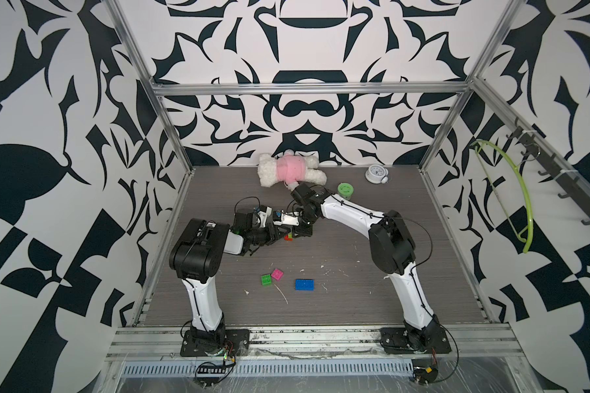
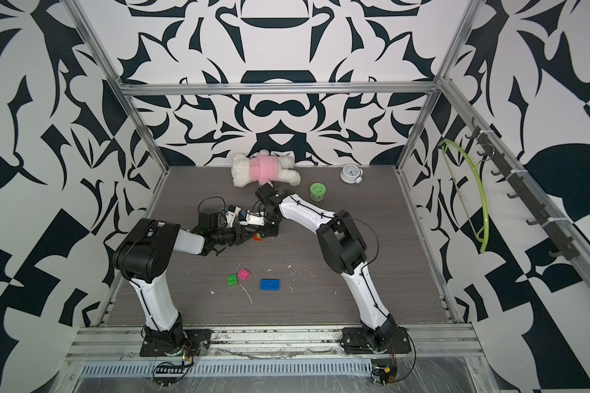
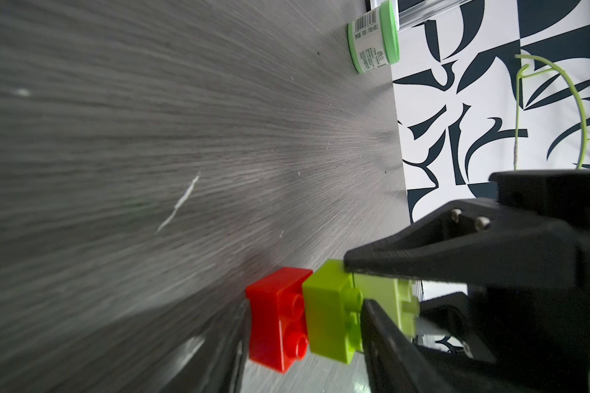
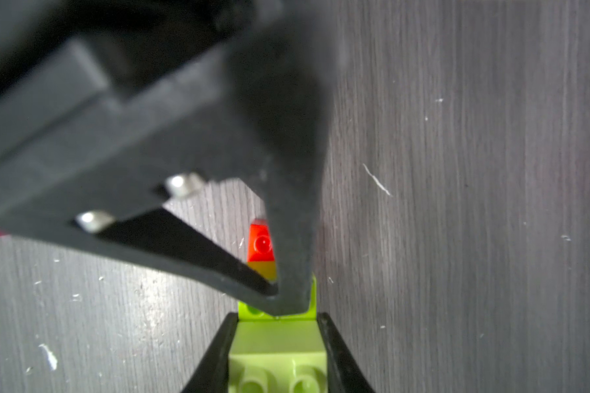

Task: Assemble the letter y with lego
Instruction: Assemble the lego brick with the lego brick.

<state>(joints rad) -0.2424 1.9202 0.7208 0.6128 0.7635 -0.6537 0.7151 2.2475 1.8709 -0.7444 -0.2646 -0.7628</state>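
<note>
Right gripper (image 4: pixel 276 326) pinches pale brick (image 4: pixel 276 343); left gripper (image 3: pixel 304 313) straddles red brick (image 3: pixel 276 320), lime brick (image 3: pixel 327 316), hold unclear. Press squarely.

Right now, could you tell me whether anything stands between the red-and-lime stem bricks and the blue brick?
Nothing visible: only bare table lies between the stem bricks and the blue brick.

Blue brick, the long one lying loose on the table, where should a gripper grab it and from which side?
Best take the blue brick across its two long side walls, near mid-length, coming straight down from above. It lies flat on the table, studs up, so its narrow width suits the jaws, and the green brick and pink brick sit apart from it.
</note>
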